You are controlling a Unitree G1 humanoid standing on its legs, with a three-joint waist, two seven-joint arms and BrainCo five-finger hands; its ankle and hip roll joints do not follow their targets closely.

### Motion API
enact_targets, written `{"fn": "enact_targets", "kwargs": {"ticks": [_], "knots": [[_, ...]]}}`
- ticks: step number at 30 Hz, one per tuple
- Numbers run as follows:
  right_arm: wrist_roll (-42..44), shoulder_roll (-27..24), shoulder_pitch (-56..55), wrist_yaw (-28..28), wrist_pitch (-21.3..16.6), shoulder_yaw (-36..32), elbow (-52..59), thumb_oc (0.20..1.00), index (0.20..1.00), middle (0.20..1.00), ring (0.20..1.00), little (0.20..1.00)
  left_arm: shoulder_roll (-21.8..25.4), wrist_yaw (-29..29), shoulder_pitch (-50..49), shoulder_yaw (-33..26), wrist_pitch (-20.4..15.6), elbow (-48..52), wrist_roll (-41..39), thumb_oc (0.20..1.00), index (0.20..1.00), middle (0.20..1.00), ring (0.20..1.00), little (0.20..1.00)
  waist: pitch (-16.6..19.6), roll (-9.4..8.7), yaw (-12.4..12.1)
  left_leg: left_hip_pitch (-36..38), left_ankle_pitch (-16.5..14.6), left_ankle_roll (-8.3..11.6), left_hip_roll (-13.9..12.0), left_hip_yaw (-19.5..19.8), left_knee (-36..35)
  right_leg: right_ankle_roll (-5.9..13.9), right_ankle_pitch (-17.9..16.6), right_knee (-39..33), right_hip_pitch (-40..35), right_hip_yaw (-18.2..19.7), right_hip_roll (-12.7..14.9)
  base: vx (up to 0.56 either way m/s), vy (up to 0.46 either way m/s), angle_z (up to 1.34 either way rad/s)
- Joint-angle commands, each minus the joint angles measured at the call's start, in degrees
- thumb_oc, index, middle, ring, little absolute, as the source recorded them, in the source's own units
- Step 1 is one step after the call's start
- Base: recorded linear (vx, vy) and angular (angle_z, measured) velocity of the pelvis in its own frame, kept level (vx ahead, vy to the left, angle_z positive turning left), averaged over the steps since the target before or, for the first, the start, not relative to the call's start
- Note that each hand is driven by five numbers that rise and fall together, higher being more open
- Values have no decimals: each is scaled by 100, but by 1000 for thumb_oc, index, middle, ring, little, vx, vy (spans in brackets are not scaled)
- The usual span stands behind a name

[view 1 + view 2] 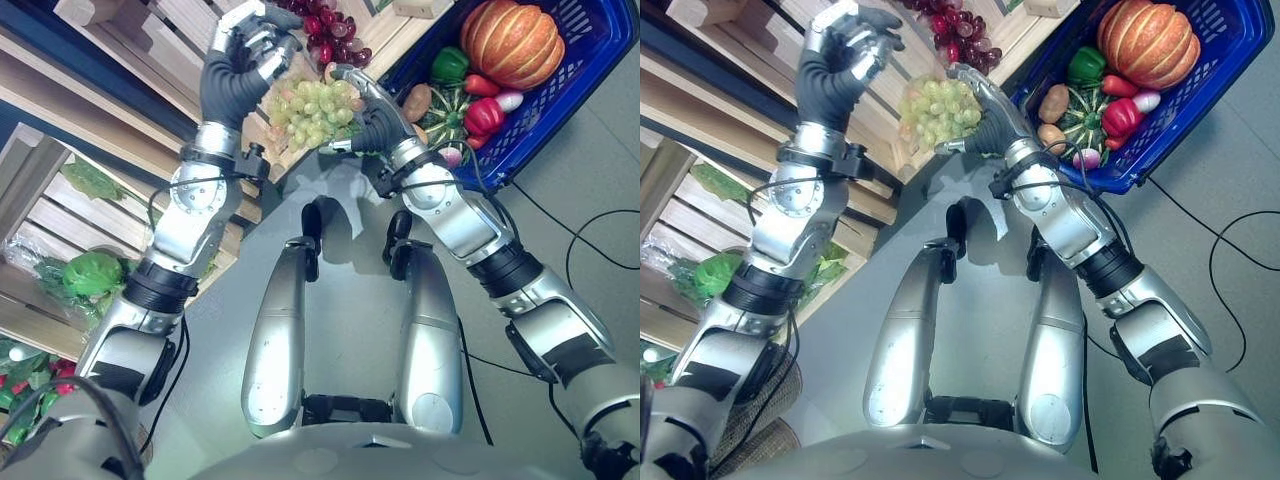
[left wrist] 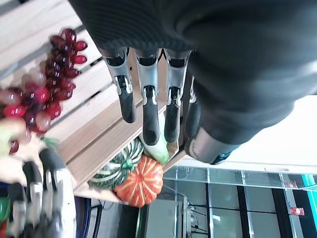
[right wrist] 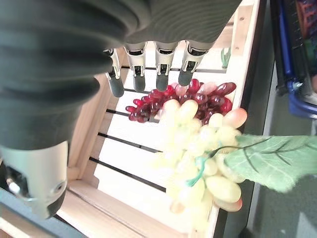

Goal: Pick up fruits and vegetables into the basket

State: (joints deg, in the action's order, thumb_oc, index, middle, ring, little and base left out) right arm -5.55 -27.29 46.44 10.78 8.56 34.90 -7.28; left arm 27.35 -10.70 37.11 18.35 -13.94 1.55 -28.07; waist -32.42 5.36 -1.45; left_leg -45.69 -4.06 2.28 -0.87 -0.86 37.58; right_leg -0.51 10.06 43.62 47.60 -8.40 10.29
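Note:
A bunch of green grapes [image 1: 315,110] with a green leaf [image 3: 270,158] hangs at the near edge of a wooden crate [image 3: 124,148], between my two hands. My right hand [image 1: 372,118] lies against the bunch's right side, its fingers [image 3: 159,69] straight and open. I cannot tell whether the bunch rests on it. Red grapes [image 1: 330,35] lie deeper in the crate. My left hand [image 1: 235,75] is raised just left of the green grapes, its fingers [image 2: 148,114] relaxed and holding nothing. The blue basket [image 1: 590,75] stands on the floor at the right.
The basket holds a pumpkin [image 1: 512,42], a green pepper [image 1: 448,65], a red pepper [image 1: 483,115], a striped squash [image 1: 450,110] and a potato [image 1: 418,100]. Lower wooden crates at the left hold leafy greens [image 1: 90,275]. Another pumpkin [image 2: 143,181] lies on a farther shelf.

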Motion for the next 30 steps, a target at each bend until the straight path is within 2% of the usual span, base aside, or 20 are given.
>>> {"fn": "enact_targets", "kwargs": {"ticks": [1,6,8,9,10,14,18,19,23,25,30], "knots": [[128,363,278,306,-401,14,72,1000,1000,1000,1000,1000,-130,17,200,144,-453,432,225,200,200,200,200,200,263,-24,-99,285,-641,-452,505,-452,-243,300,43,-283,-226,-138,-222,-23,-35,-2],[161,357,187,730,-336,-47,-98,1000,1000,1000,1000,1000,-100,-255,247,199,-524,367,627,206,206,206,206,206,263,-39,-80,268,-667,-460,477,-469,-222,310,59,-260,-203,-144,-218,0,0,0],[236,281,102,945,-317,-144,-151,1000,1000,1000,1000,1000,-30,-598,261,168,-574,302,1116,614,614,614,614,614,263,-45,-46,260,-672,-454,460,-482,-228,311,66,-262,-190,-139,-222,0,0,0],[308,237,18,1055,-290,-215,-161,1000,1000,1000,1000,1000,14,-854,265,161,-625,273,1411,944,944,944,944,944,263,-51,-30,264,-672,-449,455,-487,-234,312,68,-260,-189,-132,-226,0,0,0],[387,189,-134,1204,-291,-341,-162,1000,1000,1000,1000,1000,83,-1158,245,94,-579,281,1849,1000,1000,1000,1000,1000,263,-55,-1,265,-671,-445,447,-492,-251,309,77,-258,-179,-120,-240,0,0,0],[561,38,-712,1555,-519,-787,-41,1000,1000,1000,1000,1000,286,-1737,80,-166,-441,227,2564,1000,1000,1000,1000,1000,263,-83,111,270,-703,-434,402,-537,-254,315,104,-267,-168,-82,-263,0,0,0],[591,-55,-1493,1777,-906,-1332,405,1000,1000,1000,1000,1000,414,-2178,-261,-398,139,133,3119,1000,1000,1000,1000,1000,263,-123,308,275,-748,-409,322,-624,-233,318,128,-262,-131,24,-340,20,64,-10],[541,-107,-1789,1745,-1077,-1510,619,1000,1000,1000,1000,1000,454,-2318,-371,-413,459,6,3161,1000,1000,1000,1000,1000,263,-122,419,263,-762,-402,287,-677,-215,317,149,-228,-83,93,-385,32,110,-22],[461,-279,-2319,1528,-1415,-1853,1035,1000,1000,1000,1000,1000,528,-2652,-618,-465,1046,-363,3206,1000,1000,1000,1000,1000,263,-128,626,258,-797,-378,196,-819,-145,314,197,-158,-23,235,-452,36,91,-22],[466,-375,-2483,1385,-1564,-1964,1177,1000,1000,1000,1000,1000,528,-2742,-697,-481,1180,-568,3023,1000,1000,1000,1000,1000,263,-126,696,241,-802,-365,163,-876,-96,305,214,-109,16,289,-478,41,74,-33],[496,-579,-2707,1036,-1905,-2106,1427,1000,1000,1000,1000,1000,569,-3020,-774,-462,1420,-1074,3164,1000,1000,1000,1000,1000,263,-141,845,169,-807,-331,56,-977,10,291,245,-16,121,401,-536,30,37,-14]]}}
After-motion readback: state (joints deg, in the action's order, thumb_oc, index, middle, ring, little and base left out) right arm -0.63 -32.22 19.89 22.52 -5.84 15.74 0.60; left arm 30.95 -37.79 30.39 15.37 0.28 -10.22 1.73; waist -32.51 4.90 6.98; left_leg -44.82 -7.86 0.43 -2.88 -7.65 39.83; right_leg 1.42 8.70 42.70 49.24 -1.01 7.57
